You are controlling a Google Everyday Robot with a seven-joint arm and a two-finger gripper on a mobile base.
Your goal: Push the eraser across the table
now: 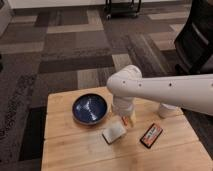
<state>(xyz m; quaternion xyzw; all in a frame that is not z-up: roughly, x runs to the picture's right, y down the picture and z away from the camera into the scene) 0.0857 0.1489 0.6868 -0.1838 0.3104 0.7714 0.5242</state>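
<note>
The eraser point(151, 135), a small dark block with a reddish-brown face, lies on the light wooden table point(75, 152) at the right, angled. My white arm reaches in from the right, and its wrist point(123, 102) points down over the table's middle. My gripper point(125, 119) is below the wrist, well above the tabletop, left of the eraser and apart from it, above the pale grey-white block point(114, 133). The orange carrot point(133, 119) shows partly beside the gripper.
A dark blue bowl point(90, 109) stands on the table left of the gripper. A white rounded part point(168, 110) sits at the table's right edge under the arm. Patterned carpet surrounds the table, with a black chair point(197, 37) at the right and a cart point(122, 7) at the back.
</note>
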